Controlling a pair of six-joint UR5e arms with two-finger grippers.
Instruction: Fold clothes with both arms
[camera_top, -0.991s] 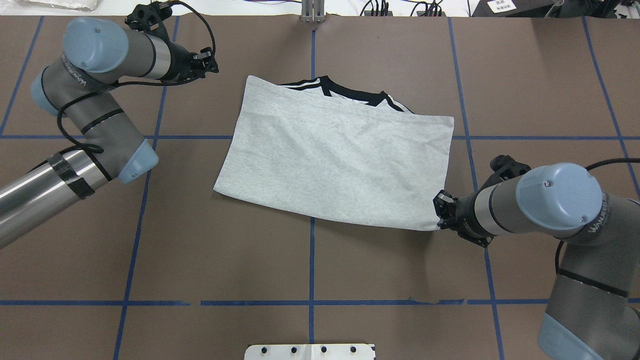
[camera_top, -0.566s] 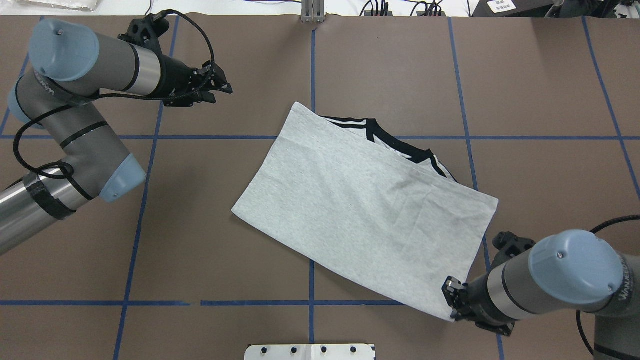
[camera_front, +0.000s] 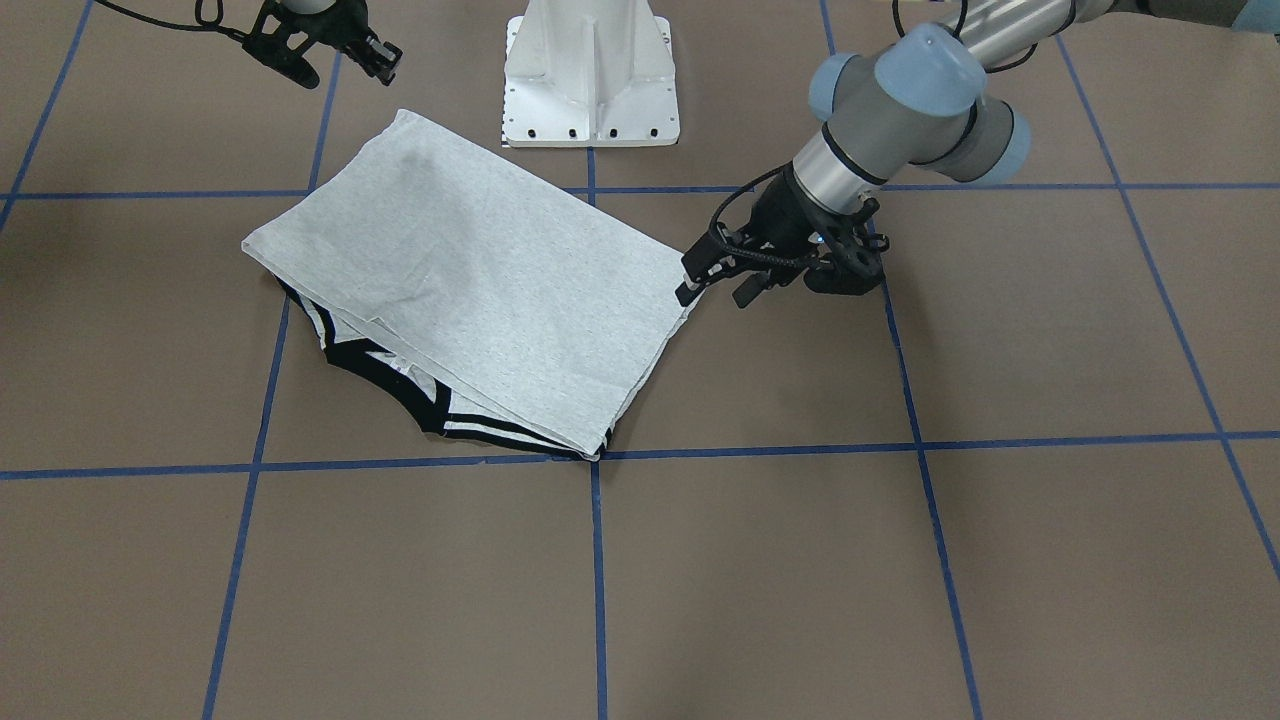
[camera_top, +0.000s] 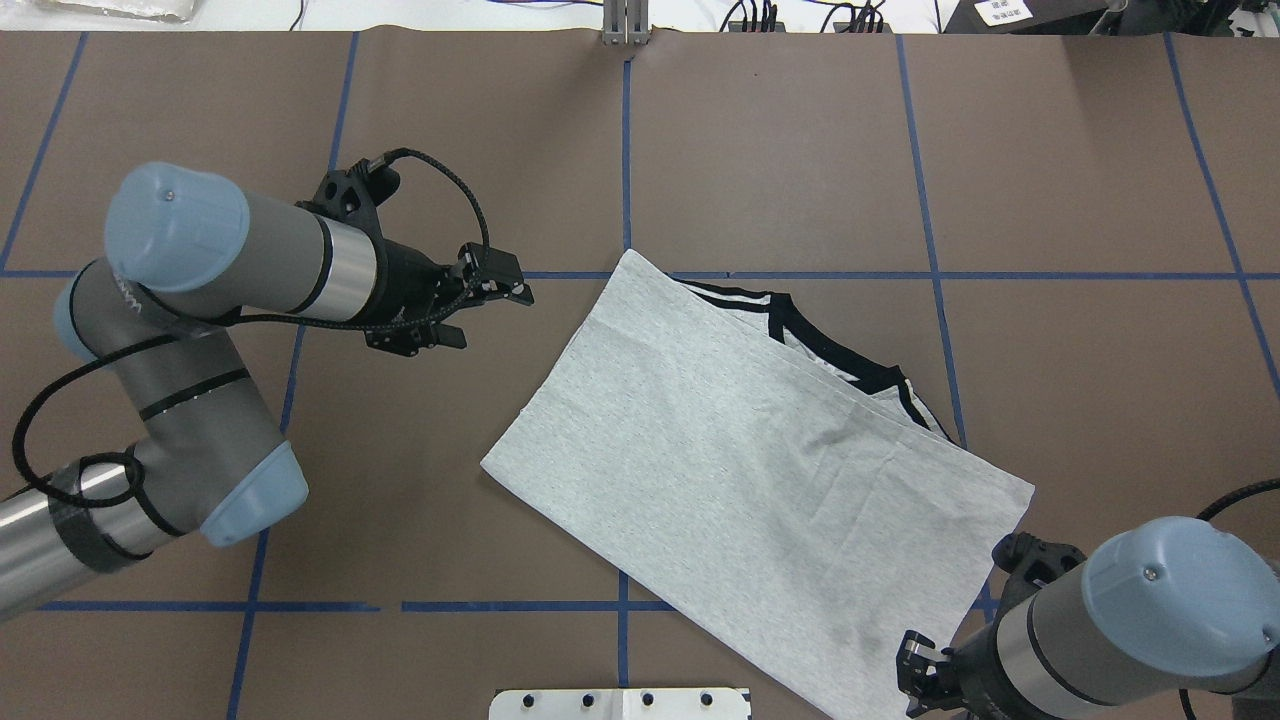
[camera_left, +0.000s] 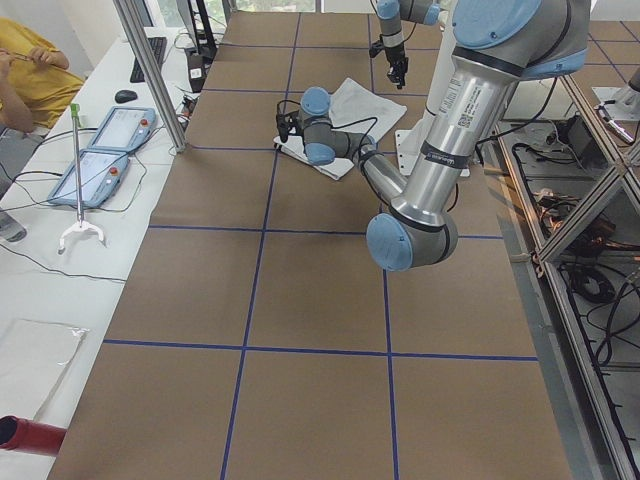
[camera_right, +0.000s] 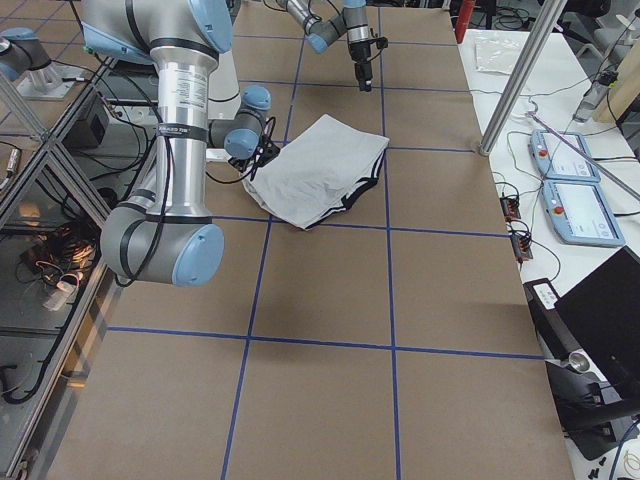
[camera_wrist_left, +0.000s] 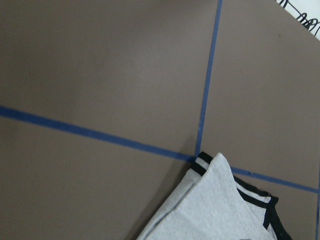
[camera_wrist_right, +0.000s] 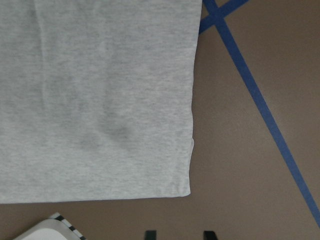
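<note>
Shirt (camera_top: 750, 480) just got dragged + rotated. It was square mid-table; now it lies diagonal, folded in half, near corner by base plate (camera_top: 620, 703). R gripper (camera_wrist_right: 179, 235) has let go: fingers apart, corner lies free just ahead of them. L gripper (camera_front: 715, 285) swung in from far left, jaws apart, near shirt's left edge, no contact afaict. Reposition looks done; next fold grab pending imo.

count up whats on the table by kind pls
shirt: 1
arms: 2, left arm and right arm
base: 1
total: 4
</note>
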